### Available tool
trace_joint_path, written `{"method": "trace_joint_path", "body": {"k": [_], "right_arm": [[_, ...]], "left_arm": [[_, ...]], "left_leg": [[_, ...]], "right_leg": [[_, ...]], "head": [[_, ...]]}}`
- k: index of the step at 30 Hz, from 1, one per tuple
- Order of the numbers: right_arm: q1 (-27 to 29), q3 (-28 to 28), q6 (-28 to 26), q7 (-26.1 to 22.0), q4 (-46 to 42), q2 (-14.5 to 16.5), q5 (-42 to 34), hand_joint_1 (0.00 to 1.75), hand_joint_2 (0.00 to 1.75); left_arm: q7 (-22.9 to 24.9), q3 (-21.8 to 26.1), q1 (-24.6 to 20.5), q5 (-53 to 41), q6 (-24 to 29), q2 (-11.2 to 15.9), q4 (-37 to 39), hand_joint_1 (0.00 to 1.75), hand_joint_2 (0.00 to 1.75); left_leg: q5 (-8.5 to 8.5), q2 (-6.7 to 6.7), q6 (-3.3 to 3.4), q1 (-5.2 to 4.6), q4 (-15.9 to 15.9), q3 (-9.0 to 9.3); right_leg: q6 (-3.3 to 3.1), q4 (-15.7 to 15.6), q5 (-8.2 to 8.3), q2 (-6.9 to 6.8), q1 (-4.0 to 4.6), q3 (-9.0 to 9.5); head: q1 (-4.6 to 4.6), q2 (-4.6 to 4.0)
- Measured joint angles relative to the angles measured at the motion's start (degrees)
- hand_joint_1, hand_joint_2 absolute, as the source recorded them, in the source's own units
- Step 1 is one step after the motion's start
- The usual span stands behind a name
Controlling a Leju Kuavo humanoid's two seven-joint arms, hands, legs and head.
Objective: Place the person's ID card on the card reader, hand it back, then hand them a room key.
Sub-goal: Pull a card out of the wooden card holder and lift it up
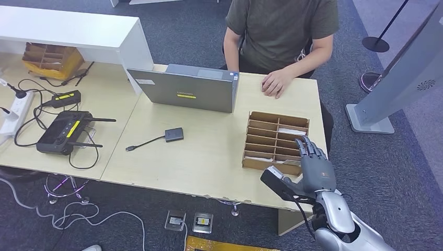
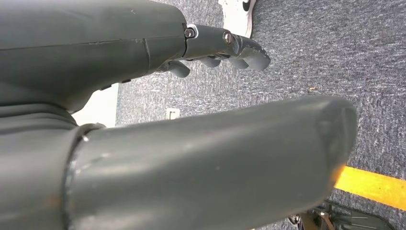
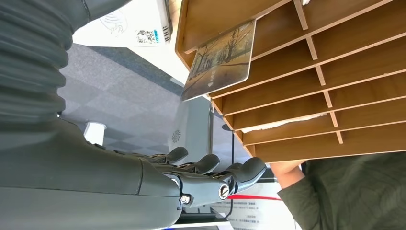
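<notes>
Right hand open beside card rack, card protruding.

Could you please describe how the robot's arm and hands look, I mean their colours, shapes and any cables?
The right arm is made of rounded silver segments, with a thin black cable running beside the wrist. The right hand is dark grey, with a thick thumb and slimmer jointed fingers fastened by small silver screws. Behind it sits a grey ribbed cover. The left hand has the same dark grey, smooth, rounded look.

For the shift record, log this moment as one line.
right hand: open, over rack near end | card: jutting from rack slot | left hand: hanging, empty | person's hand: resting on desk
</notes>
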Motion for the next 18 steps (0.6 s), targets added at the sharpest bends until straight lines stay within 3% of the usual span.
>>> {"method": "trace_joint_path", "body": {"k": [18], "right_arm": [[0.0,0.0,0.4,0.0,1.2,0.8,0.0,0.00,1.75]], "left_arm": [[0.2,0.0,-0.1,-0.1,0.0,0.0,0.0,0.00,0.00]], "left_leg": [[0.00,0.00,0.00,0.00,0.0,0.00]], "right_leg": [[0.00,0.0,0.00,0.00,0.00,0.00]], "head": [[0.00,0.01]]}}
